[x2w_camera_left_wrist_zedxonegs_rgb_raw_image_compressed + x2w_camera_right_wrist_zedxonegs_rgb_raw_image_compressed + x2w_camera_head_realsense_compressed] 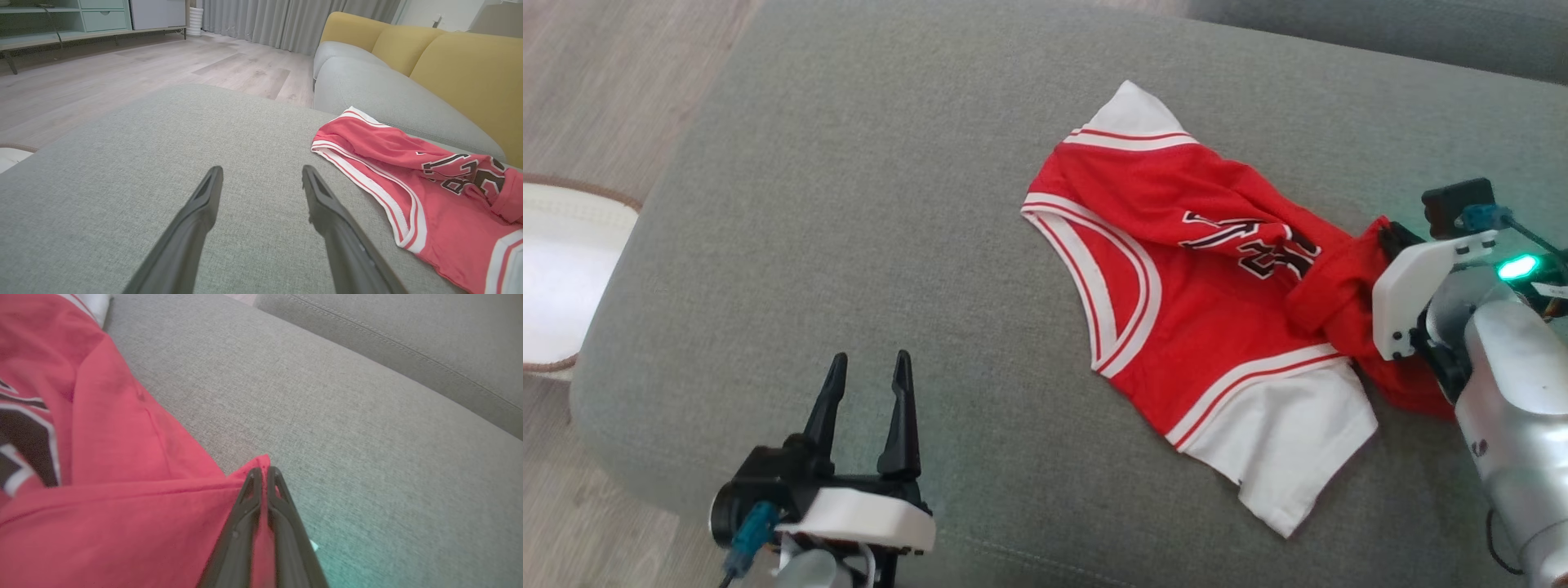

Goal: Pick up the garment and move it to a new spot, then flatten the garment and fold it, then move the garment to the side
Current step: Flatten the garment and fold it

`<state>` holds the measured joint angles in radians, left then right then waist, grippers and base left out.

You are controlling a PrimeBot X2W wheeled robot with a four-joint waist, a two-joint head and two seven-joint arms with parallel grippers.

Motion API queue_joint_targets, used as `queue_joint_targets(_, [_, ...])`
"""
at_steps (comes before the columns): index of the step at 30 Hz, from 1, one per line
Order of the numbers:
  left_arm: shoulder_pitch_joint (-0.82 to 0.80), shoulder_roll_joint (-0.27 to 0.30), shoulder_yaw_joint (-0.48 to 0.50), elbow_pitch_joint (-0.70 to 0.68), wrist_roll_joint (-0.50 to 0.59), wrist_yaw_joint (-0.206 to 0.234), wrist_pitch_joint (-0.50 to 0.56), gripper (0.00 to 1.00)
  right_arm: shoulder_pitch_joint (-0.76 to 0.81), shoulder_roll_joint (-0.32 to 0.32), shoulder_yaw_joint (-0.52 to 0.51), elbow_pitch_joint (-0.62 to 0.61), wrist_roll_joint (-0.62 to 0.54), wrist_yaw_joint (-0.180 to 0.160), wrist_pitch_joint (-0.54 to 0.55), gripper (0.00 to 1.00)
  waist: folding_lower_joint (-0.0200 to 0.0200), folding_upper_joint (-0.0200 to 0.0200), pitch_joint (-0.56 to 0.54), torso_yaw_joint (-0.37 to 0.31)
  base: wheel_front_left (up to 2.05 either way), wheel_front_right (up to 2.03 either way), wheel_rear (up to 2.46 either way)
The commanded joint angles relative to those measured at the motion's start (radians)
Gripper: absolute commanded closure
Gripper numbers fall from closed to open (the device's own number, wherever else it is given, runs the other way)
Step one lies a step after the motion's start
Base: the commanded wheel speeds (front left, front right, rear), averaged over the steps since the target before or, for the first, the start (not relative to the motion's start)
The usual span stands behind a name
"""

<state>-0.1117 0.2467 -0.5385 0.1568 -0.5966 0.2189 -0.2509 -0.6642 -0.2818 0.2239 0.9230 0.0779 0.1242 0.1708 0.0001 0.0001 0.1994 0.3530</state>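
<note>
Closest to the robot, the left gripper [871, 357] hovers over bare grey seat cushion [849, 204] near the front edge. Its two dark fingers are spread wide with nothing between them, well apart from the cloth.

Further in and to the robot's right lies the garment [1201, 327], a red jersey with white trim, white sleeves and black lettering across the chest. It is rumpled on the cushion, one sleeve towards the robot and the other pointing away, with its right side bunched into a thick fold.

At that bunched side the right gripper [264, 470] has its fingers pressed together on a red edge of the jersey. A thin strip of fabric is pinched between them, and the tips are down at the cushion.

Beyond the seat rise yellow backrests [461, 69]. Past the sofa are a pale wooden floor [122, 69] and grey curtains [294, 20].
</note>
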Motion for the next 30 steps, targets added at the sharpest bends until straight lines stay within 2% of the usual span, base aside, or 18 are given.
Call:
queue_joint_targets(1, [-0.022, 0.012, 0.046, -0.022, 0.013, -0.003, -0.011, 0.0, -0.031, 0.009, 0.019, -0.023, 0.007, 0.007, -0.013, 1.0, -0.0001, -0.0001, -0.005, -0.006, 0.0, 0.0, 0.0])
queue_joint_targets(5, [-0.022, 0.016, 0.047, -0.016, 0.015, -0.008, -0.011, 0.0, -0.038, 0.014, 0.029, -0.01, 0.012, 0.007, -0.033, 1.0, -0.0001, -0.0001, -0.013, -0.019, 0.0, 0.0, 0.0])
queue_joint_targets(10, [-0.011, 0.025, 0.052, -0.014, 0.017, -0.006, -0.011, 0.0, -0.058, 0.023, 0.008, -0.017, 0.022, 0.007, -0.108, 1.0, -0.0001, -0.0001, -0.036, -0.046, 0.0, 0.0, 0.0])
queue_joint_targets(17, [0.022, 0.045, 0.05, -0.023, 0.015, 0.0, -0.003, 0.0, -0.013, 0.025, -0.019, -0.111, 0.026, 0.007, -0.225, 1.0, -0.0001, -0.0001, -0.116, -0.108, 0.0, 0.0, 0.0])
queue_joint_targets(23, [0.065, 0.069, 0.049, -0.053, 0.009, 0.019, 0.02, 0.0, 0.242, 0.05, -0.073, -0.356, 0.023, 0.007, -0.255, 1.0, -0.0001, -0.0001, -0.179, -0.193, 0.0, 0.0, 0.0])
queue_joint_targets(30, [0.099, 0.091, 0.056, -0.081, 0.0, 0.033, 0.034, 0.0, 0.583, 0.108, -0.131, -0.703, -0.009, 0.007, -0.198, 1.0, -0.0001, -0.0001, -0.207, -0.281, 0.0, 0.0, 0.0])
